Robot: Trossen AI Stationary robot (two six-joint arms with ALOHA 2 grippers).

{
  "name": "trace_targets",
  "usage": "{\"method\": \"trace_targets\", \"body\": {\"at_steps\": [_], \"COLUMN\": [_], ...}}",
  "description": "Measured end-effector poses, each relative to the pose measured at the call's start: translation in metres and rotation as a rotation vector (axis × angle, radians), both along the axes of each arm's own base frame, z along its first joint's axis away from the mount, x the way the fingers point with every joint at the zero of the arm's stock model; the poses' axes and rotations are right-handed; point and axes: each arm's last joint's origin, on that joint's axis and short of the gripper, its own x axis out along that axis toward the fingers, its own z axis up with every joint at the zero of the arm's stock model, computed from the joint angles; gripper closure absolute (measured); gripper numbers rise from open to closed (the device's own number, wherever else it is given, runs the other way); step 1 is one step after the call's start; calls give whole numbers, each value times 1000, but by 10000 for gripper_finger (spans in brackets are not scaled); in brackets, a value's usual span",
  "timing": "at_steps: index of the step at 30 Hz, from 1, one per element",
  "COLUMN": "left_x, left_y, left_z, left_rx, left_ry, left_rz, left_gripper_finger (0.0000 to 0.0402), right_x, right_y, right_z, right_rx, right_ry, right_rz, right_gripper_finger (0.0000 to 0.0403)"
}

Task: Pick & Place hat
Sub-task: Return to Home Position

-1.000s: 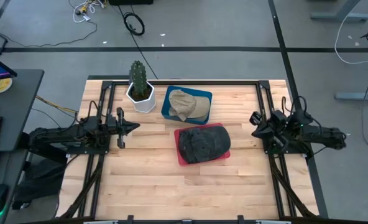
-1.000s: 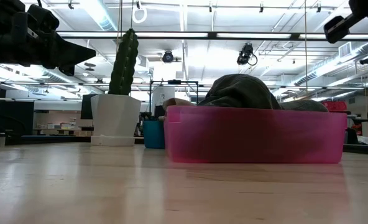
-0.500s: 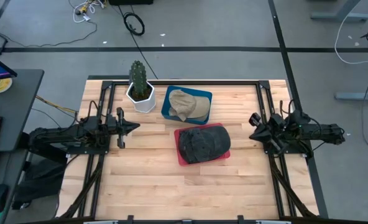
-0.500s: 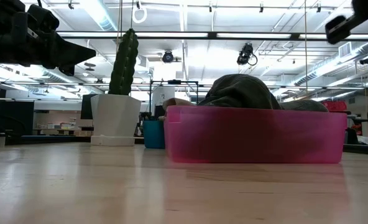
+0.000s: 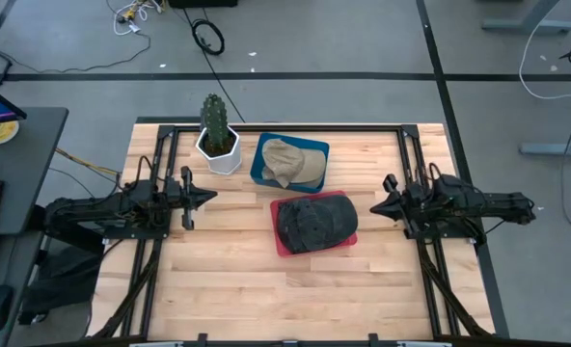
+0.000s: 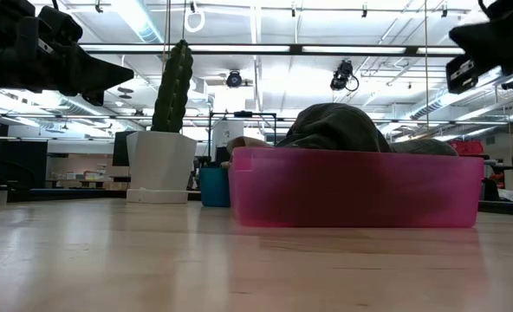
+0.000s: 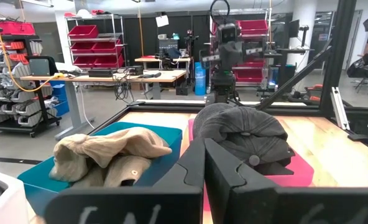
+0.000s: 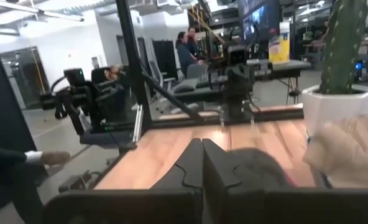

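Note:
A dark grey hat [image 5: 314, 223] lies in a pink bin [image 5: 284, 246] at the table's middle; it rises above the bin's rim in the low view [image 6: 334, 128] and shows in the left wrist view [image 7: 246, 134]. A tan hat [image 5: 291, 162] lies in a blue bin [image 5: 259, 166] behind it, also seen in the left wrist view [image 7: 109, 152]. My left gripper [image 5: 211, 197] hovers shut left of the bins. My right gripper [image 5: 375, 208] hovers shut just right of the pink bin, pointing at it.
A potted cactus [image 5: 215, 133] in a white pot stands near the far edge, left of the blue bin. Black rails [image 5: 416, 164] run along both table sides. Bare wood [image 5: 285, 289] spreads across the near half. People [image 8: 187, 46] stand in the room beyond.
My right gripper has swung and reached toward the table's left, nearing the pink bin's right side. The left arm and both hats have kept still.

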Motion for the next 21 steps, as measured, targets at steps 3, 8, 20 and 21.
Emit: {"method": "trace_targets", "body": {"at_steps": [3, 8, 20, 21], "left_x": [0, 0, 0, 0], "left_y": [0, 0, 0, 0], "left_z": [0, 0, 0, 0], "left_rx": [0, 0, 0, 0], "left_ry": [0, 0, 0, -1], "left_rz": [0, 0, 0, 0], "left_gripper_finger": [399, 399, 399, 399], "right_x": [4, 6, 9, 9], "right_y": [0, 0, -4, -5], "right_z": [-12, -13, -27, -28], "right_rx": [26, 41, -124, -132], "right_ry": [-9, -91, 32, 37], "right_rz": [4, -8, -151, -165], "right_gripper_finger": [403, 403, 403, 403]}}
